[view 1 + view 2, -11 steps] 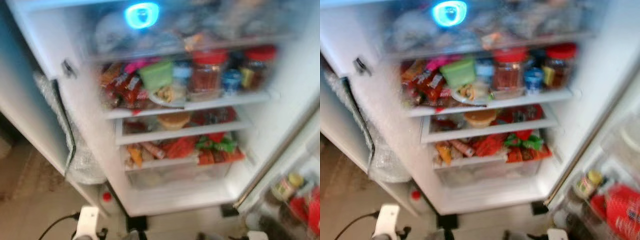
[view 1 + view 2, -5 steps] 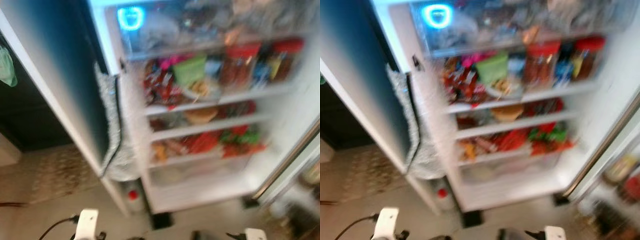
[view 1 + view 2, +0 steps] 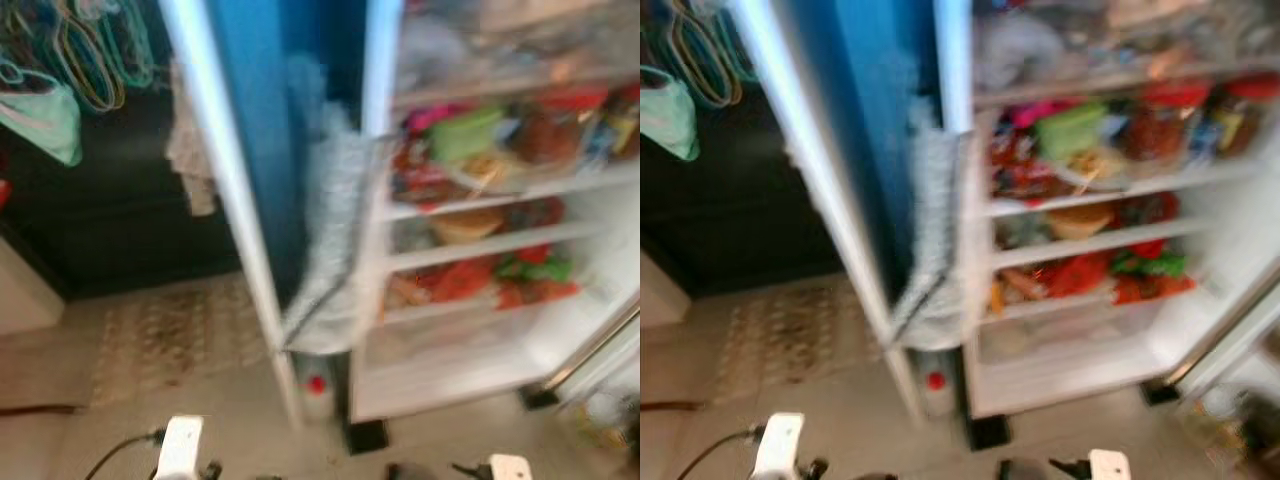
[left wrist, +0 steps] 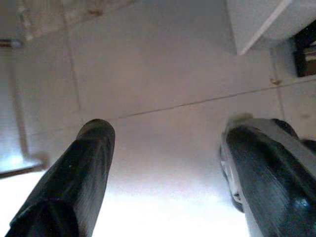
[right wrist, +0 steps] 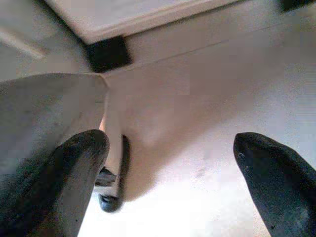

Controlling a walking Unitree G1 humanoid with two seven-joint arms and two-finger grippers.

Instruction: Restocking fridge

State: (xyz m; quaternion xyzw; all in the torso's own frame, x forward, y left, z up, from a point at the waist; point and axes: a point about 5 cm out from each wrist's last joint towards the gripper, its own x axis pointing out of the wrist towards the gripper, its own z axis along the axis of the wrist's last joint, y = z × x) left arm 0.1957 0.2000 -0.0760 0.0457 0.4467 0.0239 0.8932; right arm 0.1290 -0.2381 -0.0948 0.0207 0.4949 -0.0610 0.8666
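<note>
Fridge (image 3: 480, 380) standing open, blurred. Shelves packed: green tub (image 3: 466, 134) on upper shelf, red packets (image 3: 470, 280) lower down. Bottle with red cap (image 3: 316, 388) sitting on floor just beside fridge's left bottom corner. Patterned rug (image 3: 170, 335) lying on floor left of fridge.

Left gripper (image 4: 163, 163) hanging over pale floor tiles (image 4: 163, 74), fingers apart, holding nothing. Right gripper (image 5: 173, 158) likewise hanging over floor near fridge base, fingers spread, empty.

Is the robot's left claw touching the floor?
Apart. In the left wrist view the left gripper hangs open, its two black fingers spread wide, with bare tiled floor visible well beyond them and nothing held.
</note>
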